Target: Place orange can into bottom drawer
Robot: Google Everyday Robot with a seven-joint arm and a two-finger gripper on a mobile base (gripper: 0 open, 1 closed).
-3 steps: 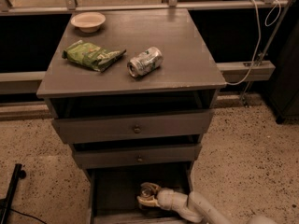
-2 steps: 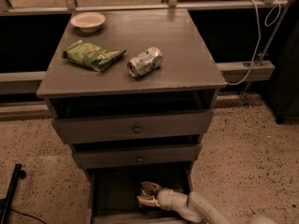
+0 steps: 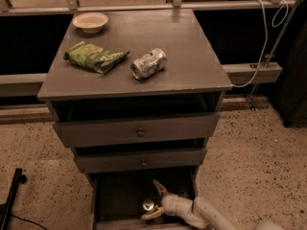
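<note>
The bottom drawer (image 3: 110,195) of the grey-brown cabinet is pulled open at the bottom of the camera view. The orange can (image 3: 148,205) stands upright inside it, its silver top showing. My gripper (image 3: 154,201) reaches into the drawer from the lower right. Its two fingers are spread wide on either side of the can, one behind it and one in front. The fingers do not press on the can. The gripper is open.
On the cabinet top (image 3: 192,75) lie a silver-and-green can (image 3: 149,63) on its side, a green snack bag (image 3: 96,56) and a small bowl (image 3: 90,21). The two upper drawers (image 3: 139,131) are slightly ajar. A white cable (image 3: 261,42) hangs at right. A black stand (image 3: 12,195) is at lower left.
The gripper's fingers have spread apart around the can; a second ago they were close on it. The can now stands free in the drawer. The arm has hardly moved.
</note>
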